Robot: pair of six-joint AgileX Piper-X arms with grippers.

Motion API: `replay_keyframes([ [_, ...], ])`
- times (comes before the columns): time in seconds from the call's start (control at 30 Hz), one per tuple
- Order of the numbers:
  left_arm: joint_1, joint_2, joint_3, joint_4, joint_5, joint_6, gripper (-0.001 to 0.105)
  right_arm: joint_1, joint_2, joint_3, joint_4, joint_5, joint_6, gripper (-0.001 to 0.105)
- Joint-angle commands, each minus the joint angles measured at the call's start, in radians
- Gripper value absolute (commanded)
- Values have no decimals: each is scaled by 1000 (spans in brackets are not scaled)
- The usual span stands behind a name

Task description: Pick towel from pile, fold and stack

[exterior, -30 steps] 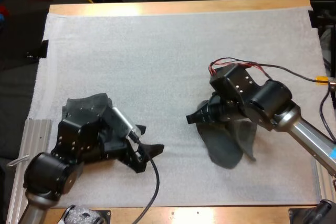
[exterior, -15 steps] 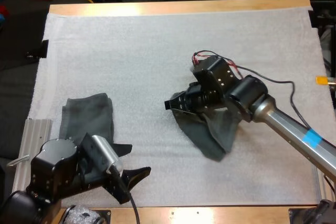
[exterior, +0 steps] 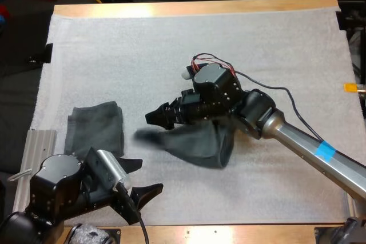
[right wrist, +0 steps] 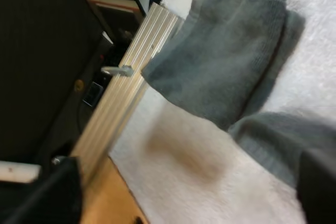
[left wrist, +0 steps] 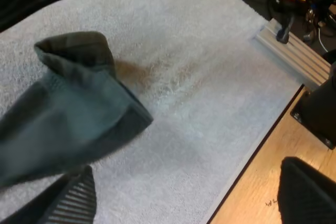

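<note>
A folded grey-green towel (exterior: 94, 130) lies flat at the mat's left side; the right wrist view has it (right wrist: 231, 51) next to the rail. A second, loose towel (exterior: 194, 144) trails in a blurred heap under and behind my right gripper (exterior: 155, 117) at mid-mat. In the right wrist view that gripper (right wrist: 184, 192) has its fingers wide apart, and the loose towel (right wrist: 273, 140) lies by one finger. My left gripper (exterior: 151, 174) stands open and holds nothing near the front edge, just right of the folded towel. In the left wrist view the loose towel (left wrist: 68, 108) lies beyond its fingers (left wrist: 73, 198).
An aluminium rail (exterior: 34, 152) runs along the mat's left edge, close to the folded towel. The wooden table edge (exterior: 229, 234) lies just in front of my left gripper. Bare white mat (exterior: 171, 50) stretches across the far half.
My right arm has swept left across the mat, dragging the loose towel along, and its fingers have gone from shut to apart. My left arm drew back off the folded towel toward the front edge.
</note>
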Motion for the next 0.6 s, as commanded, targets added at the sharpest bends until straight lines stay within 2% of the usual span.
replay_keyframes([
  [0.0,-3,-3,-15,1,3,-10,69,0,-27,-9,33,14,-37,84],
  [0.1,-3,-3,-30,1,3,-10,69,0,-56,-9,166,131,-117,78],
  [0.23,-3,-3,-37,1,3,-10,69,0,-85,-9,318,242,-191,78],
  [0.4,-3,-3,-37,1,3,-10,69,0,-105,-4,482,260,-214,78],
  [0.57,-3,-3,-37,1,4,-10,69,0,-105,45,507,258,-162,78],
])
